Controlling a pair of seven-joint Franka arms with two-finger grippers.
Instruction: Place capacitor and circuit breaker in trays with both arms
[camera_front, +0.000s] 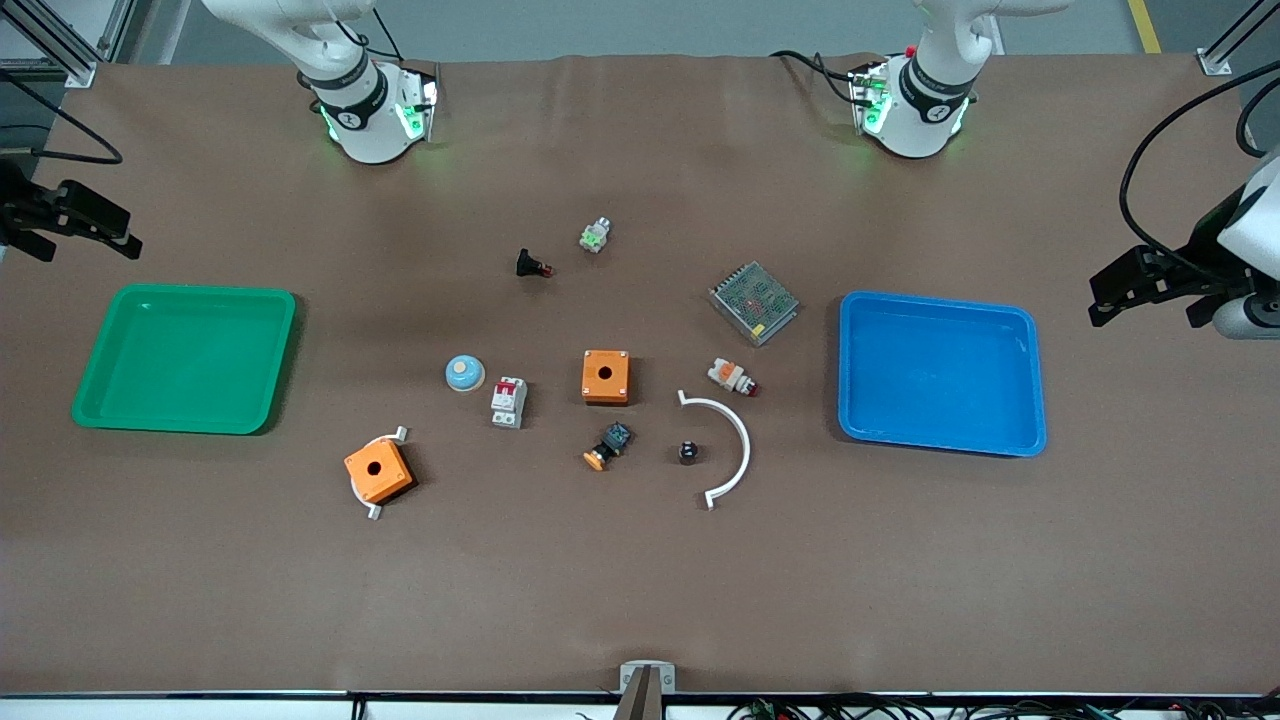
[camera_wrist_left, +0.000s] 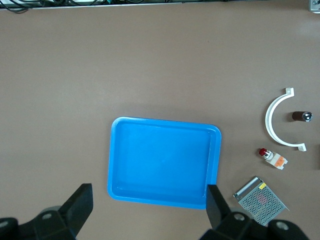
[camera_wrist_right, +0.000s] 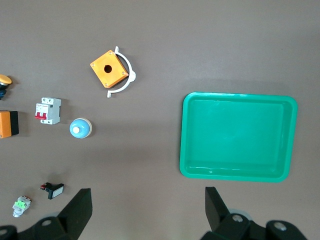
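The capacitor (camera_front: 687, 451), a tiny black cylinder, lies on the table inside the curve of a white arc piece; it also shows in the left wrist view (camera_wrist_left: 302, 116). The circuit breaker (camera_front: 508, 402), white-grey with a red switch, lies near the table's middle beside a blue dome, and shows in the right wrist view (camera_wrist_right: 48, 110). My left gripper (camera_front: 1143, 300) hangs open and empty high over the left arm's end of the table, by the blue tray (camera_front: 940, 300); its fingers (camera_wrist_left: 80, 202) stand wide apart. My right gripper (camera_front: 88, 240) hangs open and empty over the right arm's end, by the green tray (camera_front: 190, 292).
Two orange boxes (camera_front: 606, 376) (camera_front: 378, 472), a white arc (camera_front: 735, 445), a metal mesh unit (camera_front: 754, 302), a blue dome (camera_front: 464, 373), a black push-button with orange cap (camera_front: 608, 445), a white-and-orange part (camera_front: 732, 376), a black part (camera_front: 533, 264) and a silver-green part (camera_front: 595, 234) are scattered mid-table.
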